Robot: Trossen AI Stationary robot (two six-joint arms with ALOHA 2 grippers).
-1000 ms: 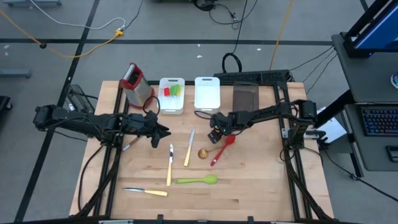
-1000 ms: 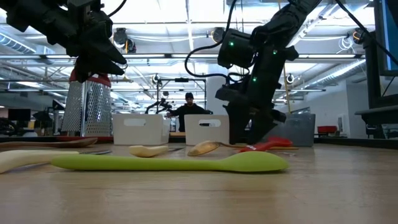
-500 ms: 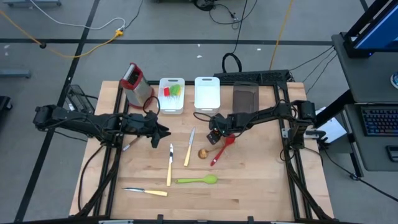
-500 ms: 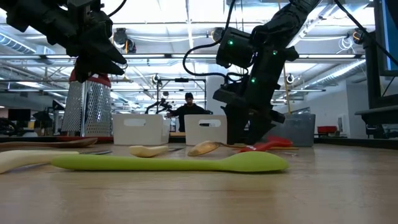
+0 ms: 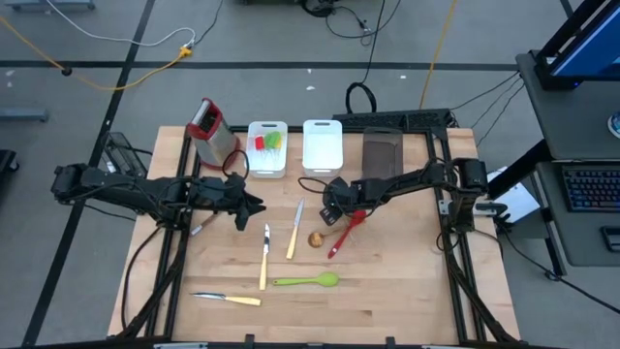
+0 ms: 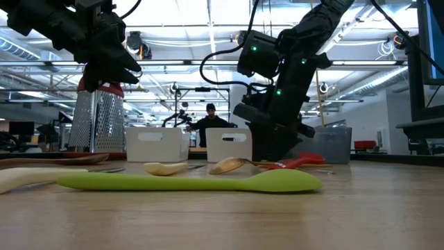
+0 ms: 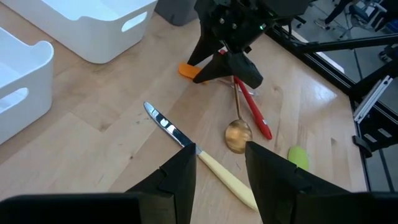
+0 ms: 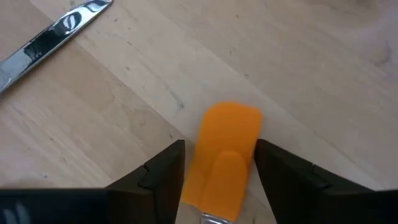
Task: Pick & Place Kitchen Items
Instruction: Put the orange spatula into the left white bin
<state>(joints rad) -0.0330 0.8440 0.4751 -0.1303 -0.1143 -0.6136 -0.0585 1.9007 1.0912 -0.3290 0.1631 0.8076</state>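
Observation:
My right gripper is low over the table's middle and open. Its fingers stand on either side of an orange spatula, which lies flat on the wood and also shows in the left wrist view. Beside it lie a red spoon and a wooden spoon. Three cream-handled knives and a green spoon lie nearer the front. My left gripper hangs open and empty above the table, left of the knives. My right gripper comes from above, its fingers close on either side of the orange spatula's blade. I cannot tell whether they touch it. The spatula lies flat on the table.
At the far edge stand a steel grater with a red top, a white bin holding red and green utensils, a second white bin and a dark bin. A person shows in the room far behind the table.
My right gripper has come down a little, staying low over the orange spatula.

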